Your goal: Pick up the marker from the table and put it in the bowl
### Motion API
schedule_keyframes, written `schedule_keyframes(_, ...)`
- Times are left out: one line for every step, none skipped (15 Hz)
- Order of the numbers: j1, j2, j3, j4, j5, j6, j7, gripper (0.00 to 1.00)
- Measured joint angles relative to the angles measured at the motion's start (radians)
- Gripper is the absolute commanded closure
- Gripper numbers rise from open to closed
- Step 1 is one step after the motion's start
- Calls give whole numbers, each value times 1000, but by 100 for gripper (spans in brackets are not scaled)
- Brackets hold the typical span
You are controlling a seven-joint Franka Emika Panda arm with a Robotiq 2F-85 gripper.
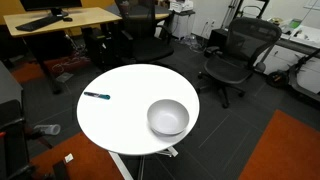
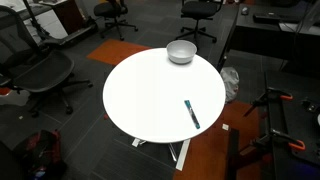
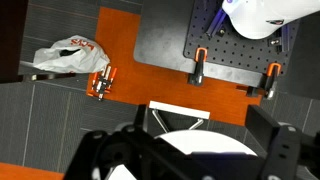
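Observation:
The marker [image 1: 97,97] is a thin dark pen with a teal-blue part. It lies flat on the round white table [image 1: 125,115], apart from the bowl, and shows in both exterior views [image 2: 191,113]. The white-grey bowl [image 1: 168,117] stands upright near the table's edge [image 2: 181,51] and looks empty. The arm shows in neither exterior view. In the wrist view my gripper [image 3: 200,150] appears as dark fingers set wide apart at the bottom, with nothing between them. It looks down past a part of the white tabletop [image 3: 205,146] to the floor. Marker and bowl are out of the wrist view.
Black office chairs [image 1: 235,55] [image 2: 40,70] and a light-wood desk [image 1: 60,18] stand around the table. An orange carpet [image 2: 205,150] lies under it. On the floor is a crumpled plastic bag [image 3: 65,55]; on a dark table are a black perforated plate [image 3: 235,60] and orange clamps [image 3: 100,82].

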Motion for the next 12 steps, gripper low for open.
schedule_keyframes(0, 0, 0, 0, 0, 0, 0, 0)
schedule_keyframes(0, 0, 0, 0, 0, 0, 0, 0)
schedule_keyframes(0, 0, 0, 0, 0, 0, 0, 0)
schedule_keyframes(0, 0, 0, 0, 0, 0, 0, 0)
schedule_keyframes(0, 0, 0, 0, 0, 0, 0, 0)
schedule_keyframes(0, 0, 0, 0, 0, 0, 0, 0)
schedule_keyframes(0, 0, 0, 0, 0, 0, 0, 0)
schedule_keyframes(0, 0, 0, 0, 0, 0, 0, 0)
schedule_keyframes(1, 0, -1, 0, 0, 0, 0, 0)
schedule_keyframes(2, 0, -1, -1, 0, 0, 1, 0)
schedule_keyframes(4, 1, 1, -6, 0, 3, 18, 0)
schedule_keyframes(7, 2, 6, -16, 2, 9, 42, 0)
